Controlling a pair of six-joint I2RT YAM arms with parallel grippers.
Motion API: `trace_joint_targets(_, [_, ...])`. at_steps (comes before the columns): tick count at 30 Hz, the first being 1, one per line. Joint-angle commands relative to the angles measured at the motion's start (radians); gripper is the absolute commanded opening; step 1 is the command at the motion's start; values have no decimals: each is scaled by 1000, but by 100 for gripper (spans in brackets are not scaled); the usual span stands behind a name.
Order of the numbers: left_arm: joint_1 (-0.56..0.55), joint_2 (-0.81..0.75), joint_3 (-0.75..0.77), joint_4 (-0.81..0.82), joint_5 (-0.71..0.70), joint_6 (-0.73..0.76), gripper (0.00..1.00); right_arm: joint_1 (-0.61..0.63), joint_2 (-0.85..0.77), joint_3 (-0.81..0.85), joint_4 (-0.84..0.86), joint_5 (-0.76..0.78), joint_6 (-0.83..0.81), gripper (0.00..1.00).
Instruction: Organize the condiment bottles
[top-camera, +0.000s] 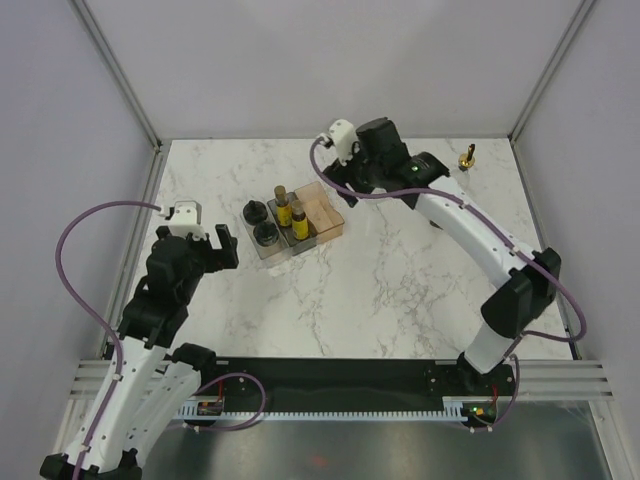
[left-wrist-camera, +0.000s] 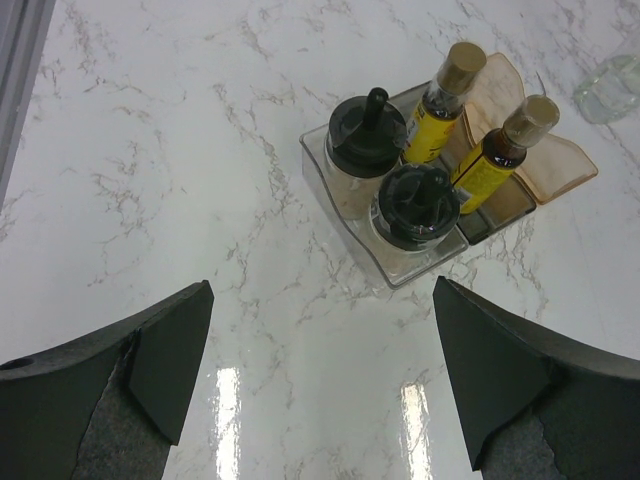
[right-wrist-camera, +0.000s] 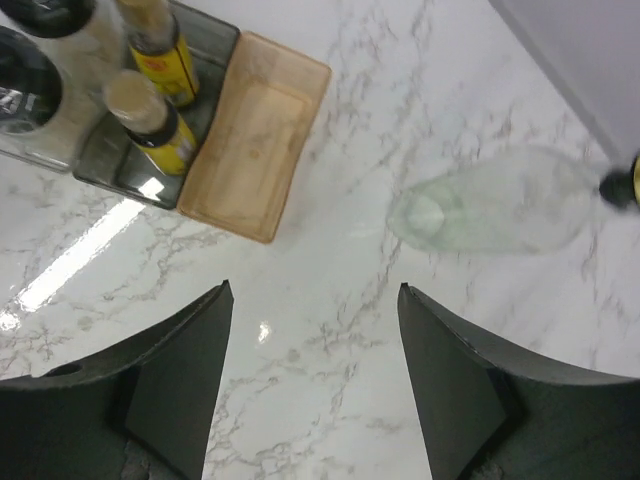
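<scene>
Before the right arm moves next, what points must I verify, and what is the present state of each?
1. Right gripper open: ok.
2. Left gripper open, holding nothing: ok.
3. Orange rectangular plastic bin empty: ok.
4. Tall clear bottle with gold pourer spout inside a bin: not ok, it is on the marble table.
5. That bottle upright: cannot tell.
6. Small yellow bottles with brown caps in grey bin: ok.

- The left bin, middle bin and right bin sit side by side mid-bench.
- Two jars stand in the left bin.
- Two small bottles stand in the middle bin.
- A tall bottle is at the far right, well apart from the bins.
</scene>
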Motion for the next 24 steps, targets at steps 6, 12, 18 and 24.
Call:
trace_joint_targets(6, [-2,17,13,39,26,33,100,-61,-238,-402,384,273,279,83])
trace_joint_targets(12, [-2,1,4,39,34,31,100,-130,-187,-390,484,383,458,81])
trace_joint_targets(18, [-2,-4,-1,39,29,33,100,-227,-115,-330,556,297,528,79])
trace_joint_targets(24, [-2,-4,-2,37,28,33,100,-239,-54,-279,621,221,502,79])
